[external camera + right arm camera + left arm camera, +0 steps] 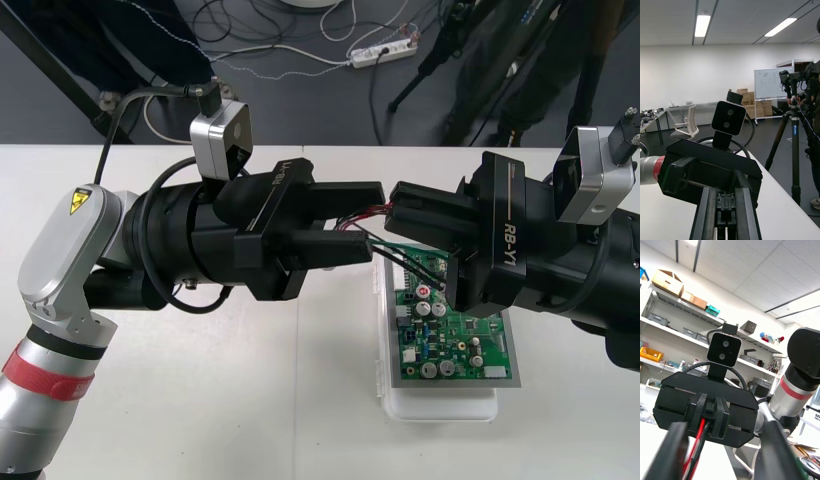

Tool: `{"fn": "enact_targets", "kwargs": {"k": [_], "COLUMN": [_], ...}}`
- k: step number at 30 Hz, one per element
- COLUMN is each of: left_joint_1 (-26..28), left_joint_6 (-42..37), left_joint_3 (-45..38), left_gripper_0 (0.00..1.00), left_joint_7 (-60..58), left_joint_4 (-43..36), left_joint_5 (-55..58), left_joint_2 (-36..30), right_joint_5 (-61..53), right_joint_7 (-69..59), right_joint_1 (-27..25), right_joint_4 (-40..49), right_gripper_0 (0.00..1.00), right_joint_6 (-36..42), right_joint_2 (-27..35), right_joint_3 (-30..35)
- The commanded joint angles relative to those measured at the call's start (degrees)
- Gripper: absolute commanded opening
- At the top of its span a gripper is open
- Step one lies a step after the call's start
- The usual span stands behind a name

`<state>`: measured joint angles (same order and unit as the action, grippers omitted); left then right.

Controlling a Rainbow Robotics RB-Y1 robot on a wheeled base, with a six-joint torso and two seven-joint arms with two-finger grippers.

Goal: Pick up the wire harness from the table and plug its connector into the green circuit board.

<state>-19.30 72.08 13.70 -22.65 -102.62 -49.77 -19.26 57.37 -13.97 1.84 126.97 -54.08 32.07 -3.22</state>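
Above the table, my right gripper (398,215) comes in from the right and is shut on the wire harness (366,212). Its red wires run left out of the fingers, and green and black wires (408,260) hang down toward the green circuit board (455,335) on its white base (440,402). My left gripper (376,217) faces it, open, one finger above and one below the red wires. In the left wrist view the right gripper (709,414) pinches the black plug with red and black wires (700,431). The right wrist view has the plug (725,204) between my shut fingers (703,213).
The board and base lie right of the table's middle, partly under my right gripper. Bare table stretches to the front and left. A strip of dark floor with cables and a power strip (383,52) runs beyond the far edge.
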Motion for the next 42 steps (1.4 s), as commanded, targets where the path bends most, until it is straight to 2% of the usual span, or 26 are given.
{"fn": "enact_targets", "kwargs": {"k": [1,8,14,16,42], "left_joint_1": [-2.2,-2.2,-2.2,-2.2,-2.8], "left_joint_6": [-2.1,-2.1,-2.1,-2.1,-3.4], "left_joint_3": [1.4,1.4,1.3,1.4,2.1], "left_gripper_0": [0.46,0.43,0.38,0.33,0.30], "left_joint_7": [2.7,2.7,2.7,2.7,3.1], "left_joint_4": [-0.7,-0.7,-0.6,-0.7,-0.6], "left_joint_5": [0.7,0.7,0.7,0.7,0.6], "left_joint_2": [1.2,1.2,1.2,1.2,1.2], "right_joint_5": [0.2,0.2,0.3,0.3,0.3], "right_joint_7": [-1.9,-1.8,-1.7,-1.6,-1.5], "right_joint_1": [0.4,0.4,0.4,0.4,0.5], "right_joint_4": [2.3,2.3,2.3,2.3,2.3], "right_gripper_0": [0.00,0.00,0.00,0.00,0.00], "right_joint_6": [0.3,0.2,0.2,0.2,-0.2], "right_joint_2": [-1.0,-1.1,-1.5,-1.5,-2.1], "right_joint_3": [-0.9,-0.9,-0.9,-0.9,-1.0]}}
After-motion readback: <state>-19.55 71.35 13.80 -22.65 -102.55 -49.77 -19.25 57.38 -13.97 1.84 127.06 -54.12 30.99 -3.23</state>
